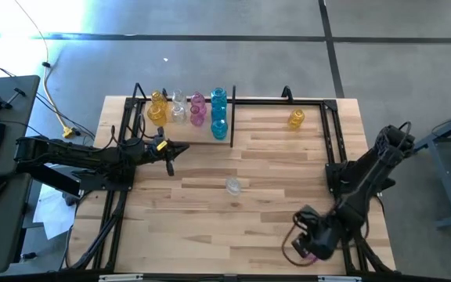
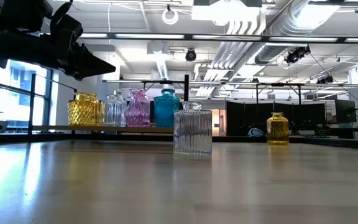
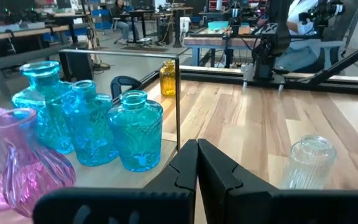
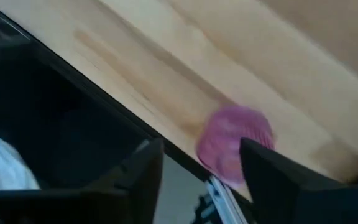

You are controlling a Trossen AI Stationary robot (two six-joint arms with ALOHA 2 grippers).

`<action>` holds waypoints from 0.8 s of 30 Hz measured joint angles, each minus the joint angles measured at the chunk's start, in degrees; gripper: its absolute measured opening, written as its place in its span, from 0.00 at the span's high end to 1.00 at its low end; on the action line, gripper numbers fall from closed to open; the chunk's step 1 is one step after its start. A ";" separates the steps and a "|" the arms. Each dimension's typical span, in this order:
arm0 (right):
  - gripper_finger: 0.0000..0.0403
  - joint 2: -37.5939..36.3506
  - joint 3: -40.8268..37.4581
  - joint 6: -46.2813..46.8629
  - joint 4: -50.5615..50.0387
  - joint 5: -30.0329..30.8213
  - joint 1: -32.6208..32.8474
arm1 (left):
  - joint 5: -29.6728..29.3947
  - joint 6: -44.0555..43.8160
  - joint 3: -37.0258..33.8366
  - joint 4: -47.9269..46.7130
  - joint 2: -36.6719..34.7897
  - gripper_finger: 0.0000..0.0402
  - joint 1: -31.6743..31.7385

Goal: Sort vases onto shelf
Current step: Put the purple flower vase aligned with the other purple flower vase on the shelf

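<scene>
— While the pink vase (image 4: 236,151) sits at the near right corner of the counter (image 1: 272,211), close to the edge, where is it from the jaws?

— Straight ahead of the right gripper (image 4: 201,177), between its two fingers in the right wrist view. Those jaws stand apart, with nothing clamped. The vase is blurred there, so I can't tell whether it stands upright or lies on its side.

— Which arm is nearer?

— The right one by far. From above, the right gripper (image 1: 310,244) hangs right over that corner, and the pink hardly shows beneath it.

— And the left?

— The left gripper (image 3: 197,168) has its jaws pressed together, empty, just in front of the shelf (image 1: 233,117) and its divider rod.

— What else is on the counter?

— A clear ribbed vase (image 1: 233,186) stands alone mid-counter, well apart from both arms; the low view shows it upright. Yellow, clear, pink and blue vases (image 3: 135,130) are grouped at the shelf's left end, and a yellow vase (image 1: 297,119) stands alone right of the divider.

— Does the low view catch the pink one?

— No, it's out of that picture.
</scene>
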 joint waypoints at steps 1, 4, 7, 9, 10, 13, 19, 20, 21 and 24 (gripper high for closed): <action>0.51 0.65 0.00 1.36 -0.06 -0.70 1.07 | -0.04 0.44 0.00 0.13 0.00 1.00 -0.01; 0.43 3.48 0.29 3.01 -0.26 -2.98 3.40 | -0.44 1.98 0.00 0.55 0.00 1.00 -0.01; 0.41 6.69 1.61 2.59 -1.34 -5.11 4.27 | -0.49 2.90 0.00 0.86 0.00 1.00 0.08; 0.40 8.60 2.76 1.75 -3.87 -6.55 4.30 | -0.57 3.03 0.00 1.62 0.00 1.00 0.08; 0.40 9.58 3.41 1.60 -5.34 -6.81 4.30 | -0.59 3.05 0.02 1.84 0.00 1.00 0.08; 0.40 11.18 4.85 1.13 -6.81 -7.09 4.30 | -0.59 3.06 0.02 2.02 0.00 1.00 0.12; 0.41 12.99 5.38 1.57 -5.80 -8.43 4.58 | -0.61 3.05 0.02 2.01 0.00 1.00 0.12; 0.41 13.36 5.38 1.56 -5.82 -8.47 4.64 | -0.61 3.07 0.02 1.99 0.00 1.00 0.12; 0.42 13.77 5.38 1.39 -5.81 -8.62 4.84 | -0.61 3.05 0.02 1.99 0.00 1.00 0.12; 0.44 14.79 5.38 1.13 -5.41 -9.12 4.87 | -0.61 3.05 0.02 1.97 0.00 1.00 0.10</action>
